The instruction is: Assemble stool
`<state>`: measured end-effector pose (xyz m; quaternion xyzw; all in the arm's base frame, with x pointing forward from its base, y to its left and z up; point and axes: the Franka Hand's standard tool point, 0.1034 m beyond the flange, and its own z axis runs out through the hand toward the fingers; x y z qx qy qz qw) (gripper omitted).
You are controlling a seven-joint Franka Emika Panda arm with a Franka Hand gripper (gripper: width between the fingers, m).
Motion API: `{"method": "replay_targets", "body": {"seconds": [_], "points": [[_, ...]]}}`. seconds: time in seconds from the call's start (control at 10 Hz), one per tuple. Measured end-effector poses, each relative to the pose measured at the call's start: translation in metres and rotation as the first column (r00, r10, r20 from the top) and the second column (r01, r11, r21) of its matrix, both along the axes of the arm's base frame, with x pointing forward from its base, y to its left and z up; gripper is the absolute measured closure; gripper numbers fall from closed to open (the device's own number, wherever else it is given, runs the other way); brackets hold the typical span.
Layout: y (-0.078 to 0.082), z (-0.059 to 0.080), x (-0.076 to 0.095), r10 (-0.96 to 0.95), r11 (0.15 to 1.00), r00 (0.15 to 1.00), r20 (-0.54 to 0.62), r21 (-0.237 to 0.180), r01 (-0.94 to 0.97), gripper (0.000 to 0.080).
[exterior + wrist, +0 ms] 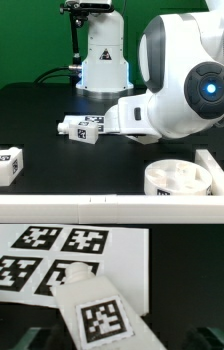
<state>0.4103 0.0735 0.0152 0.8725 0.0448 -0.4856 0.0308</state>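
Note:
My gripper (108, 122) is open over a white stool leg (84, 128) that lies on the marker board on the black table, with its peg end pointing to the exterior view's left. In the wrist view the same leg (95, 303) runs out from between the dark fingers (38, 338), its tag facing the camera and a rounded peg at its far tip. The gripper (120, 341) is over the leg's near end. A second leg (8, 164) lies at the exterior view's far left. The round seat (180, 178) lies at the front right, ribbed side up.
The marker board (146, 277) with its four tags lies on the table under the leg in the wrist view. The robot's white base (105, 58) stands at the back. The large white arm body (185, 85) fills the exterior view's right. The table's front edge (70, 210) is pale.

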Motion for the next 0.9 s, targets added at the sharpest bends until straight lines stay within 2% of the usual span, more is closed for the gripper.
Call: {"method": "replay_targets", "body": {"seconds": [0.2,0.4,0.5,0.6,0.7,0.8,0.9], "points": [[0.0,0.0,0.0,0.0,1.0,1.0,0.0,0.0,0.0,0.0478],[0.004,0.004,0.002,-0.052,0.999,0.999,-0.007,-0.014,0.052,0.0478],[0.013,0.019,0.015,-0.163,0.986,0.987,-0.004,-0.019,0.163,0.0478],[0.02,0.041,0.035,-0.271,0.963,0.962,0.023,-0.001,0.271,0.0478],[0.017,0.066,0.048,-0.28,0.96,0.96,0.027,0.015,0.279,0.0478],[0.017,0.081,0.069,-0.257,0.965,0.959,0.116,0.077,0.249,0.0478],[0.019,0.081,0.073,-0.265,0.964,0.943,0.203,0.09,0.252,0.0478]]}}
